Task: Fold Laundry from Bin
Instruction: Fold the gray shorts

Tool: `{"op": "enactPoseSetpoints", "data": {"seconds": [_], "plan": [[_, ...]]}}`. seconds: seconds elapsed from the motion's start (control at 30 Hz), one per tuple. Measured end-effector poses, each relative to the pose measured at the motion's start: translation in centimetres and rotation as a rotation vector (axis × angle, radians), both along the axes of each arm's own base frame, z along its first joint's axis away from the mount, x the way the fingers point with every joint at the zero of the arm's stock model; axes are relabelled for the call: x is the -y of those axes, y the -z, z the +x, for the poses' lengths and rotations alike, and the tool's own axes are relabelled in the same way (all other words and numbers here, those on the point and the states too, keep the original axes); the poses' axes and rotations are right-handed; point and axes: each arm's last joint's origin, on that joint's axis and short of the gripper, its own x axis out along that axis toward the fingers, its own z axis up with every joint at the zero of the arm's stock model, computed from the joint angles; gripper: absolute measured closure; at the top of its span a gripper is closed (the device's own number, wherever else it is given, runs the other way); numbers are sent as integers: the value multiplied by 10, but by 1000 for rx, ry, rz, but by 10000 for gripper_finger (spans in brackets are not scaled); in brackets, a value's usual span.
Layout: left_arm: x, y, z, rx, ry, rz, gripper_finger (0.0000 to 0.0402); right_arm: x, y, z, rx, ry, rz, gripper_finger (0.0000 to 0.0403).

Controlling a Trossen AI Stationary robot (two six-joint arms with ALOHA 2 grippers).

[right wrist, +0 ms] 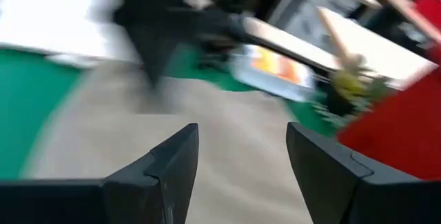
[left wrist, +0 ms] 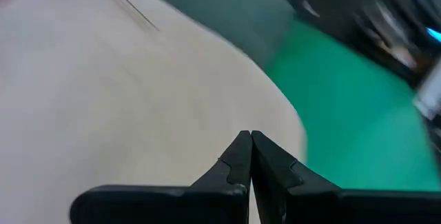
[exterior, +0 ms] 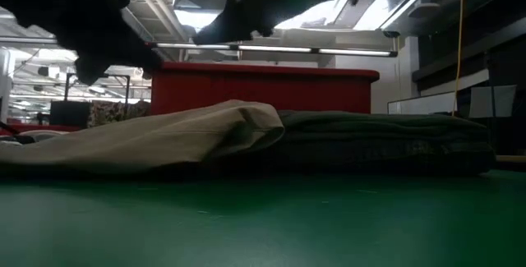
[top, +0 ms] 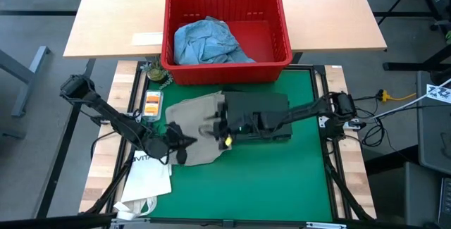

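Khaki garment (top: 194, 127) lies beside the folded dark shirt (top: 261, 109); left hand (top: 184, 141) together, right hand (top: 220, 127) apart.

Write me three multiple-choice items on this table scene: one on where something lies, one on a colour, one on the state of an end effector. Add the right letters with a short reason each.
1. Where is the light blue garment?
A. inside the red bin
B. spread on the green mat
C. on the white paper bag

2. What colour is the garment under both end effectors?
A. red
B. khaki-tan
C. white

3. How do the left end effector's fingers stand?
A. wide open
B. shut
C. clamped on the bin's rim

Key: 1 A, the high view shows it crumpled within the bin's walls. 2 B, the khaki-tan garment lies on the mat beside a dark folded garment. 3 B, the left wrist view shows the left end effector with fingertips together, while the right end effector stands open.
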Motion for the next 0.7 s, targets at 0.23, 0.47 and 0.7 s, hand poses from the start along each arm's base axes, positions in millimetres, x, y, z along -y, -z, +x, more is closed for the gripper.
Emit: {"op": "enactPoseSetpoints", "data": {"seconds": [0.23,0.47,0.7], "plan": [[-28,4,4,-55,-209,156,399,-56,31,-11,-190,-130,-61,182],[-58,17,1,-199,-355,136,399,-82,71,-15,-319,-137,-134,182],[-78,24,-4,-321,-419,112,398,-81,93,-15,-404,-118,-128,182]]}}
